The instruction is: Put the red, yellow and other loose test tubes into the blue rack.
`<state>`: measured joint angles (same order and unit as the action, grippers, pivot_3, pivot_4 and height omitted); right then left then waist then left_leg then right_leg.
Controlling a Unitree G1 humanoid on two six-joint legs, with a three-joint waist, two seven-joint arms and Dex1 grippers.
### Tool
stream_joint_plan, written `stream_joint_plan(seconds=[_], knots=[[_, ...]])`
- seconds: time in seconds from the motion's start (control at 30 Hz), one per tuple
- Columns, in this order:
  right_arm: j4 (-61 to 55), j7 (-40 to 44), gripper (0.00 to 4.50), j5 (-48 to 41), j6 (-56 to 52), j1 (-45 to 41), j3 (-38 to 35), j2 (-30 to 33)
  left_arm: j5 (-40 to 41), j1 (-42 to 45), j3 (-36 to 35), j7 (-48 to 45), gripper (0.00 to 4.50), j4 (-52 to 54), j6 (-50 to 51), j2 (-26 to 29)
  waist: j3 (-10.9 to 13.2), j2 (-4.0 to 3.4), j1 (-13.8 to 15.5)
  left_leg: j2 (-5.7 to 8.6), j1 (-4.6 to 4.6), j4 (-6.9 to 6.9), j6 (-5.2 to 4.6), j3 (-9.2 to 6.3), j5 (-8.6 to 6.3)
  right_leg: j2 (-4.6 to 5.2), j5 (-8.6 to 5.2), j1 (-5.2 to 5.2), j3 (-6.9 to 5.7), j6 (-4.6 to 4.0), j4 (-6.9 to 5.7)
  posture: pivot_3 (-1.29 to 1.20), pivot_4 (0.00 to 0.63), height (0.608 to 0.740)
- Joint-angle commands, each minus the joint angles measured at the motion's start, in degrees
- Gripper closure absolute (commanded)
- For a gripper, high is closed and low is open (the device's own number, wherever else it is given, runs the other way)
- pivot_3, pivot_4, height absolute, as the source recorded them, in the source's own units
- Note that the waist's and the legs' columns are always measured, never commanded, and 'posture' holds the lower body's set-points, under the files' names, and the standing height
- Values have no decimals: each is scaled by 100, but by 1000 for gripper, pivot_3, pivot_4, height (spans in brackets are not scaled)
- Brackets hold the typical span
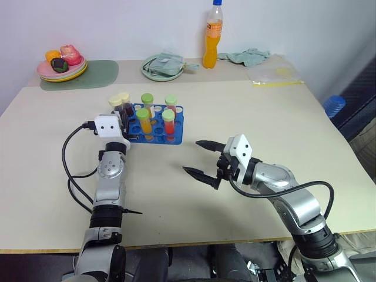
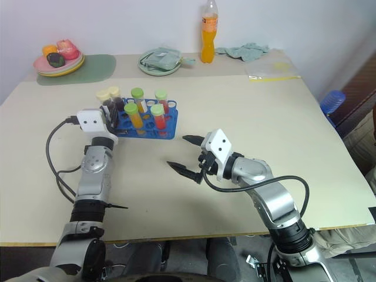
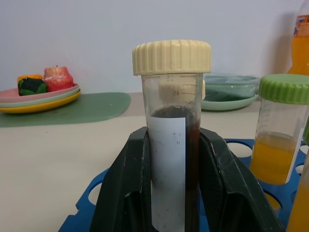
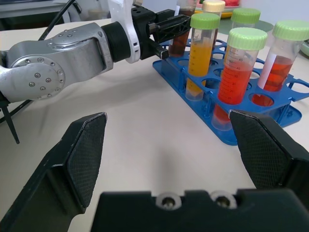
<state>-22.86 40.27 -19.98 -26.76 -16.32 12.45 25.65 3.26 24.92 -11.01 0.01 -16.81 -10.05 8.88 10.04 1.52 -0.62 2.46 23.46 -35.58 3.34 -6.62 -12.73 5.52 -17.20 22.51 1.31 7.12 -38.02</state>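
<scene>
two arms reach over a pale table (image 1: 247, 111). at the far left sits a stack of plates (image 1: 61, 69) with small toy foods, on a green mat (image 1: 94, 73). the left gripper (image 3: 169, 193) is at the near left edge of the blue rack (image 1: 176, 136), its two black fingers (image 3: 123, 193) clamped on either side of a dark red test tube (image 3: 170, 145) with a pale cap, which stands upright over the rack's left end. in the rack stand more tubes: two with yellow-orange liquid (image 4: 200, 53) and two with red-orange liquid (image 4: 239, 70), all green-capped, plus another pale-capped one (image 1: 116, 103) at the far left corner. beyond the rack, at the far side, lie a pale green dish (image 1: 163, 66), a tall orange drink bottle (image 1: 212, 38) with a blue cap, a crumpled cloth (image 1: 249, 56) and a clear bag (image 1: 275, 71). right of the rack, well apart from it, the right gripper (image 1: 202, 158) hovers over bare table with its fingers spread wide, holding nothing.
</scene>
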Motion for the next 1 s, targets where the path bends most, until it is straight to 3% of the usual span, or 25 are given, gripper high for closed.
stream_joint_plan(seconds=[0.03, 0.13, 0.33, 0.5, 0.63, 0.77, 1.0], knots=[[-277, 22, 0, -76, 78, -7, -171, 29, 89, -81, -9, -34, 1934, 323, -188, -19, 0, 0, -3, 0, 0, 0, 0, 0, 0, 0, 0, 0, 0, 0, 0, 0, 150, 740], [-361, 58, 0, -170, 13, -33, -297, 110, 226, -316, -58, -163, 373, 828, -44, 48, 0, 0, -24, 0, 0, 1, 0, 0, 0, 0, 0, 2, 1, 0, 0, 0, 150, 740], [-506, 211, 0, -524, -207, 13, -982, 550, 1016, -1095, -562, -796, 373, 2367, 883, 762, 1, -2, -28, -7, 0, 4, 0, 0, 0, -3, 0, 5, 2, -1, -1, 0, 150, 740], [-462, 432, 0, -714, -386, 260, -1707, 1213, 1847, -1859, -1166, -1935, 373, 2942, 2022, 2068, 2, -4, -19, -7, 0, 6, -3, 3, -2, -2, -1, 1, 2, -2, 5, 0, 150, 740], [-41, 635, 0, -901, -439, 430, -2435, 1694, 1966, -2361, -1441, -2718, 373, 2958, 2286, 2925, 5, -8, 2, -8, -2, 7, -5, 3, -3, -1, -2, -7, 1, -3, 10, 0, 150, 740], [268, 789, 0, -821, -244, 679, -2677, 1882, 2138, -2462, -1522, -3051, 373, 2827, 2447, 3110, 4, -8, -1, -12, -5, 12, -7, 3, -4, 0, -2, -16, -2, -4, 22, 0, 150, 740], [278, 786, 0, -838, -186, 989, -2800, 1916, 2137, -2649, -1486, -3100, 373, 2930, 2575, 2961, 5, -12, -34, -17, -9, 27, -7, 10, -4, 0, -2, -9, 4, -4, 23, 0, 150, 740]])
